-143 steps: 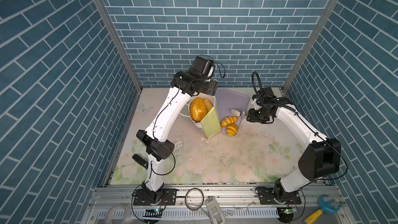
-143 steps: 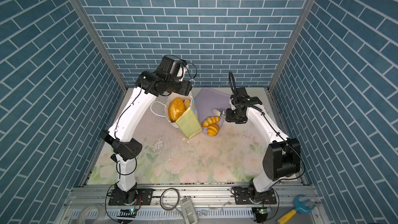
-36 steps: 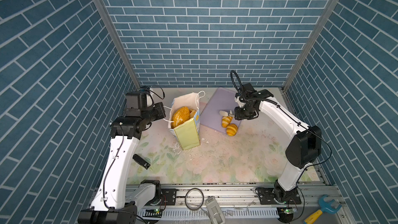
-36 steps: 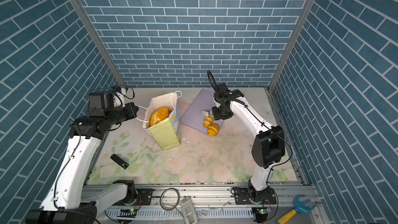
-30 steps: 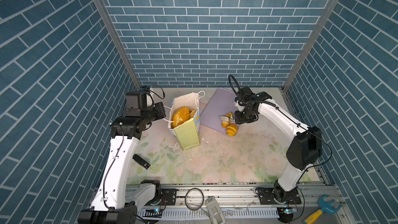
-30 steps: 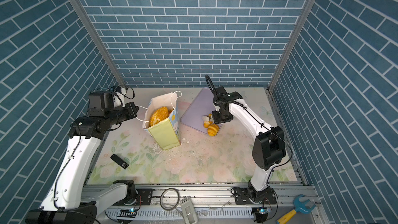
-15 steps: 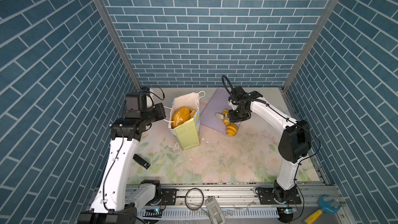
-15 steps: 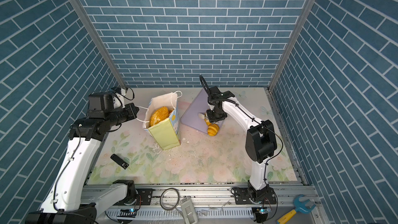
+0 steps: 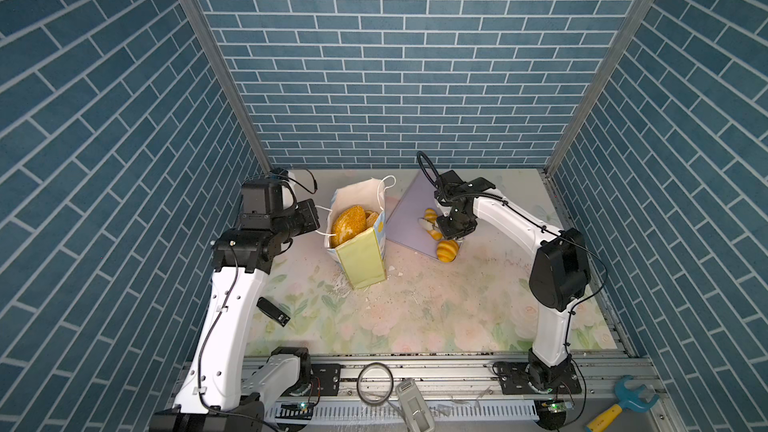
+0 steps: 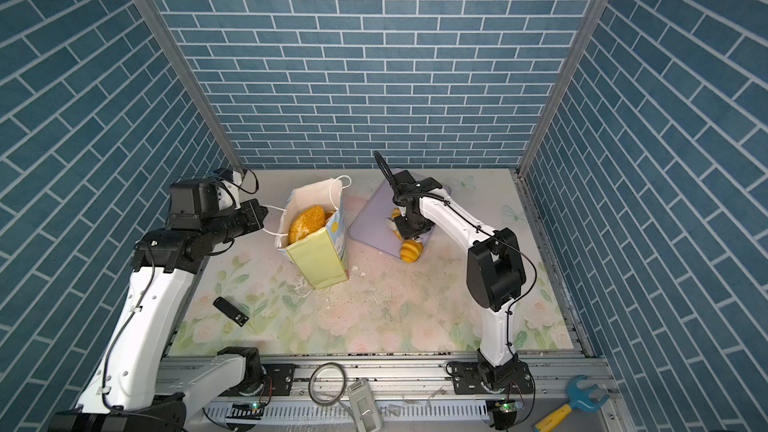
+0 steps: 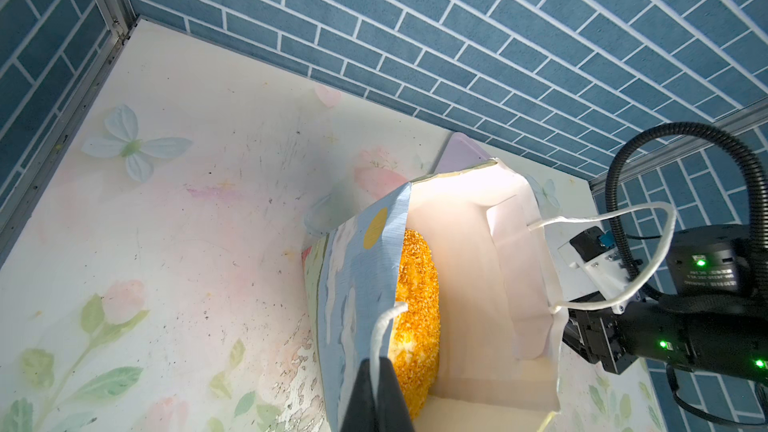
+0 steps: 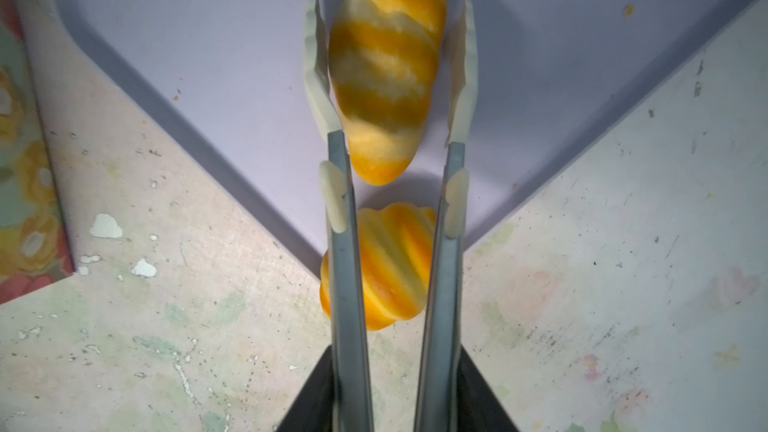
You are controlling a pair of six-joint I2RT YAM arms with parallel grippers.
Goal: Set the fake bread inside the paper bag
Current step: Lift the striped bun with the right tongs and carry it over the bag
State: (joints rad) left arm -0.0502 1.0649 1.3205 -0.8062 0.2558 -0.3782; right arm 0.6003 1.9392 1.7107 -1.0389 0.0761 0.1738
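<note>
Starting left: left gripper (image 11: 376, 376) pressed together on the white cord handle (image 11: 384, 320) of the tall pale yellow-green paper bag (image 9: 360, 257). Bag upright on the floral table (image 9: 415, 317), mouth open. — A

Contents? — B

A round golden seeded loaf (image 9: 348, 224) inside, another golden piece (image 9: 372, 217) behind it. Deeper down is hidden. — A

And right of the bag? — B

A flat lavender tray (image 9: 409, 218) with one striped golden-orange long roll (image 12: 386, 68) on it. The long jaws of the right gripper (image 12: 390, 2) stand either side of that roll, gap narrow. Cannot tell if they pinch it yet. A ridged round orange roll (image 12: 386, 268) lies at the tray's corner, mostly on the tray. — A

By my reckoning, mostly done: two pieces visible outside, both left to go in. — B
</note>
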